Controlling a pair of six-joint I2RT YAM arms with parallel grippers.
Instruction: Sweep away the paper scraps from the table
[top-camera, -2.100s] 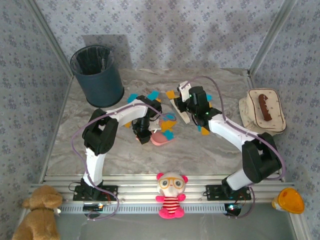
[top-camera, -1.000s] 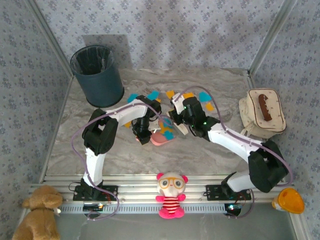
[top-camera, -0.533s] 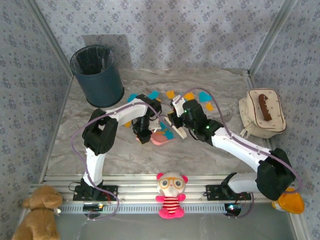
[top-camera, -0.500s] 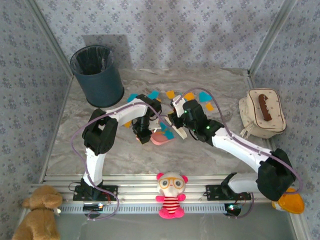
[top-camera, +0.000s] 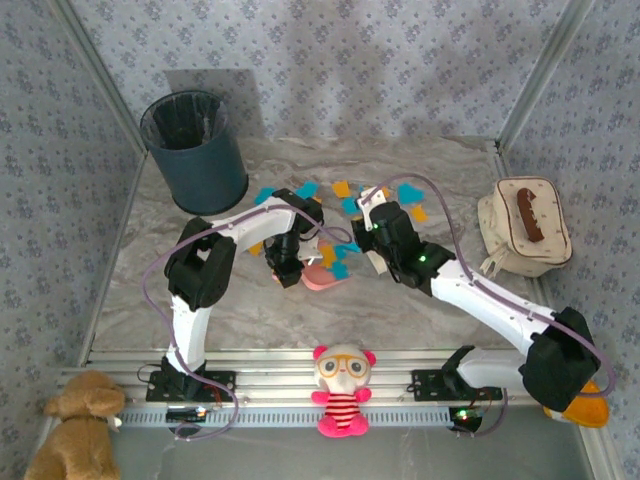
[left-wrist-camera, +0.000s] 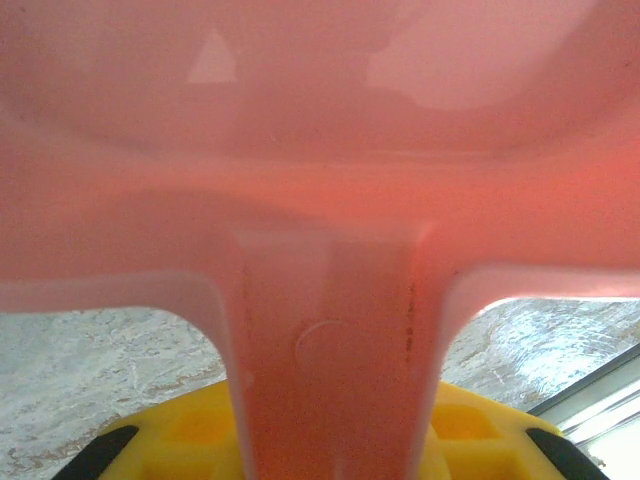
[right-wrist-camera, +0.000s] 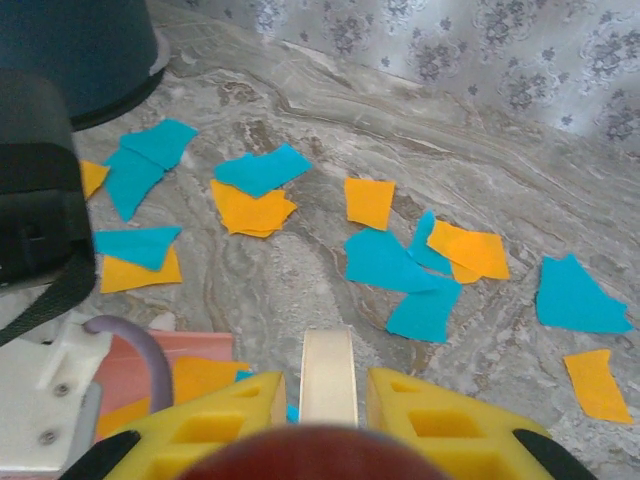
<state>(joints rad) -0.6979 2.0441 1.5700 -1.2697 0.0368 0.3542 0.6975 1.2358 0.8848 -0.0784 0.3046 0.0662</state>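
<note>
Orange and cyan paper scraps (top-camera: 342, 187) (right-wrist-camera: 369, 200) lie scattered over the back middle of the marble table (top-camera: 140, 265). A few more lie in the pink dustpan (top-camera: 318, 278) (right-wrist-camera: 205, 350). My left gripper (top-camera: 289, 264) (left-wrist-camera: 330, 420) is shut on the dustpan's handle, which blocks most of the left wrist view. My right gripper (top-camera: 368, 226) (right-wrist-camera: 328, 392) is shut on a cream brush handle (right-wrist-camera: 328, 365). It hovers just right of the dustpan, pointing toward the scraps.
A dark blue bin (top-camera: 195, 150) (right-wrist-camera: 70, 50) stands at the back left. A beige bag (top-camera: 525, 222) rests at the right edge. A pink plush toy (top-camera: 342, 390) sits on the front rail and a brown teddy (top-camera: 75, 430) at the bottom left.
My right gripper with the brush has moved toward the front of the table, and its elbow has swung out right. The left arm and dustpan have stayed put.
</note>
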